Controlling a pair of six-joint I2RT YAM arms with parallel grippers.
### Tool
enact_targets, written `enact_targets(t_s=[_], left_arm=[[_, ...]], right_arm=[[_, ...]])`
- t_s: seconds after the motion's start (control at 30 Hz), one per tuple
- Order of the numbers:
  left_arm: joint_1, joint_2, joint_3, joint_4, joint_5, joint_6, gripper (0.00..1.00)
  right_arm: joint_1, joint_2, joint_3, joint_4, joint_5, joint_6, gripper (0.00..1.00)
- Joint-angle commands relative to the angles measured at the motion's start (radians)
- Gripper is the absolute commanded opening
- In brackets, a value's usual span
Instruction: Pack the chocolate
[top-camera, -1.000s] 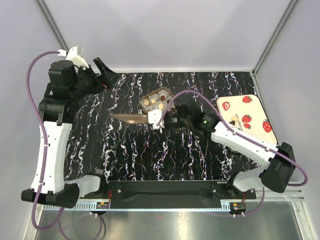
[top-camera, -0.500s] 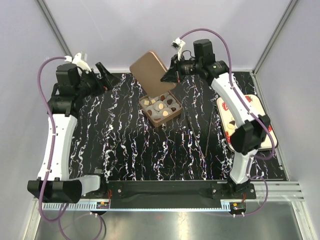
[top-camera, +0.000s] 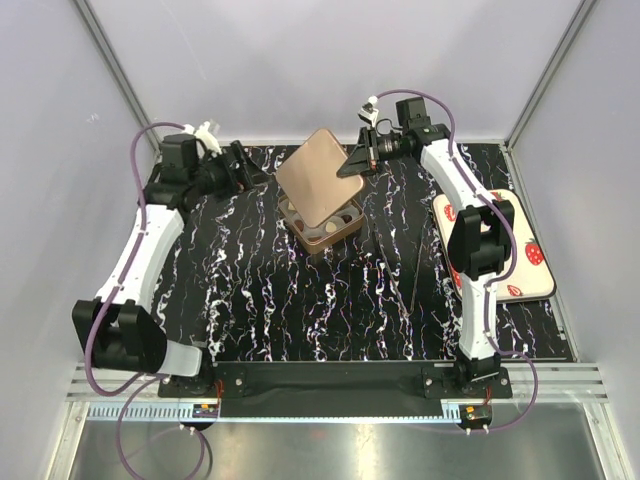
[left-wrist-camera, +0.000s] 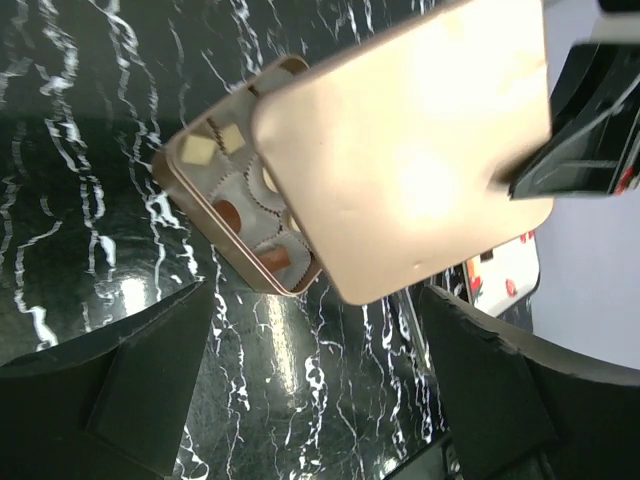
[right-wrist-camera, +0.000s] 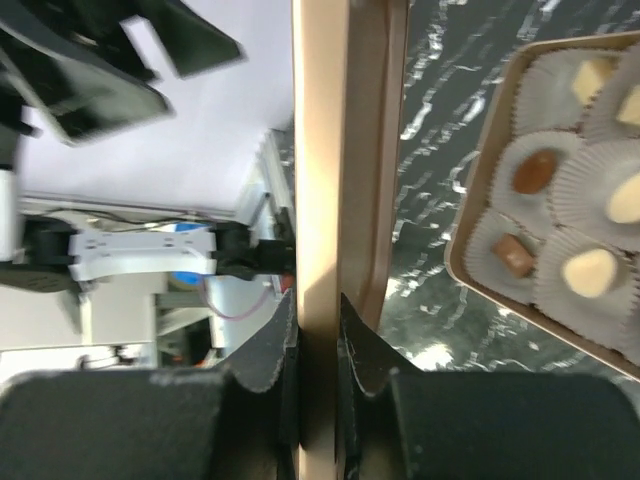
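Observation:
The chocolate (right-wrist-camera: 535, 172) sits as brown and pale pieces in white paper cups inside an open tan box (top-camera: 325, 241) at the back middle of the table. My right gripper (top-camera: 352, 165) is shut on the edge of the box's flat tan lid (top-camera: 320, 178), which it holds tilted above the box and which hides most of the pieces from above. In the right wrist view its fingers (right-wrist-camera: 265, 350) pinch the lid (right-wrist-camera: 320, 150) edge-on. My left gripper (top-camera: 245, 170) hangs open and empty to the left of the box. Its wrist view shows chocolate (left-wrist-camera: 228, 213) below the lid (left-wrist-camera: 400, 150).
A white tray with red strawberry prints (top-camera: 530, 270) lies at the table's right edge, partly behind the right arm. The black marbled tabletop (top-camera: 300, 310) stretches in front of the box. Grey walls close in behind and at both sides.
The right gripper has carried the lid toward the back and to the right, so it now hangs tilted over the box. The left gripper has moved right, closer to the box, and stays open.

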Motion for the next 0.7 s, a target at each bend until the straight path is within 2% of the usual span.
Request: enact_targets(t_s=[0.0, 0.1, 0.3, 0.67], left_arm=[[-0.039, 0.028, 0.044, 0.061, -0.020, 0.040, 0.90], [-0.039, 0.058, 0.025, 0.104, -0.010, 0.017, 0.89], [-0.039, 0.149, 0.042, 0.128, 0.027, 0.014, 0.88], [-0.041, 0.296, 0.079, 0.201, 0.067, -0.016, 0.86]], right_arm=[[-0.003, -0.028, -0.022, 0.222, -0.144, 0.198, 0.00], [-0.005, 0.012, -0.015, 0.288, -0.182, 0.281, 0.00], [-0.006, 0.092, 0.000, 0.308, -0.202, 0.324, 0.00], [-0.013, 0.202, -0.037, 0.467, -0.274, 0.430, 0.00]])
